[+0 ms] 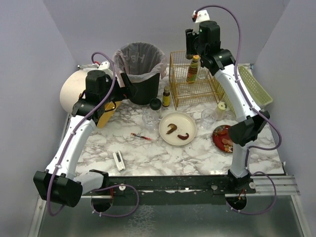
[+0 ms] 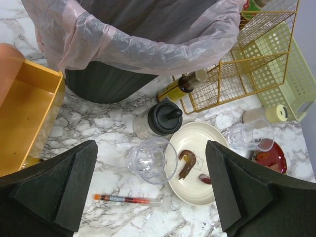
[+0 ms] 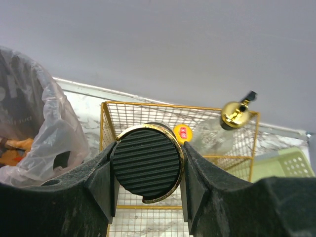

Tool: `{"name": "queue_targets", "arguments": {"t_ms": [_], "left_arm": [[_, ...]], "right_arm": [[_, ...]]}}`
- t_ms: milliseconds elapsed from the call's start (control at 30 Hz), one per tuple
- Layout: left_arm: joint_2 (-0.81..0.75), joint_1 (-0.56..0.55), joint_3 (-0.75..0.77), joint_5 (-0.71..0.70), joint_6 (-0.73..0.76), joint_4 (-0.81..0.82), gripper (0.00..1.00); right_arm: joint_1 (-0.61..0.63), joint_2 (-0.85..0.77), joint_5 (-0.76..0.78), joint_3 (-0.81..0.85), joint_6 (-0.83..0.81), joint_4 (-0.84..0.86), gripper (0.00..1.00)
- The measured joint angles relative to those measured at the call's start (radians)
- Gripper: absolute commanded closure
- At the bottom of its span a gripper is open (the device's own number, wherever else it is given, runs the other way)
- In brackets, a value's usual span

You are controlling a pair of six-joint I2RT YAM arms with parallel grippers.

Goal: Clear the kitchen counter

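The white marble kitchen counter (image 1: 148, 153) carries a cream plate (image 1: 177, 128) with food scraps, a clear glass (image 1: 149, 118), a black-lidded jar (image 1: 155, 104), a red-filled tube (image 1: 143, 137) and a small white object (image 1: 119, 160). My left gripper (image 1: 127, 91) is beside the lined bin (image 1: 140, 69). In the left wrist view it (image 2: 150, 163) is open and empty, high above the glass (image 2: 150, 160), the plate (image 2: 200, 163) and the tube (image 2: 127, 199). My right gripper (image 3: 146, 163) is shut on a round jar with a black ribbed lid and gold rim (image 3: 146, 170), held above the gold wire basket (image 3: 217, 148).
The gold wire basket (image 1: 195, 94) holds a yellow-capped sauce bottle (image 1: 193, 69) and a gold-pump bottle (image 3: 237, 112). A dark bottle (image 1: 167, 97), a second glass (image 1: 208, 117), a cream bottle (image 1: 220, 109), a red dish (image 1: 223, 138), a green basket (image 1: 256, 86) and a yellow tray (image 1: 108, 112) stand around.
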Motion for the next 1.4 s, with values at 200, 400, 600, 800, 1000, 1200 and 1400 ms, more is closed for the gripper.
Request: {"name": "queue_targets", "arguments": {"t_ms": [200, 400, 600, 800, 1000, 1200, 1400], "left_arm": [[-0.015, 0.0, -0.004, -0.008, -0.001, -0.002, 0.01], [-0.025, 0.0, -0.006, -0.014, -0.001, -0.002, 0.01], [-0.025, 0.0, -0.008, -0.014, 0.001, -0.003, 0.01], [-0.025, 0.0, -0.008, -0.014, 0.006, -0.003, 0.01], [-0.025, 0.0, -0.009, -0.014, 0.006, -0.003, 0.01], [-0.025, 0.0, -0.011, -0.014, 0.006, -0.004, 0.01], [-0.025, 0.0, -0.011, -0.014, 0.005, -0.003, 0.01]], "right_arm": [[-0.021, 0.09, -0.077, 0.053, 0.008, 0.006, 1.0], [-0.029, 0.126, -0.133, 0.054, 0.011, 0.006, 1.0], [-0.042, 0.156, -0.162, 0.054, 0.011, 0.008, 1.0], [-0.071, 0.22, -0.203, 0.055, 0.025, 0.007, 1.0], [-0.096, 0.284, -0.245, 0.058, 0.042, 0.006, 0.99], [-0.101, 0.317, -0.247, 0.058, 0.042, 0.006, 0.97], [-0.102, 0.343, -0.256, 0.058, 0.042, 0.012, 0.93]]}}
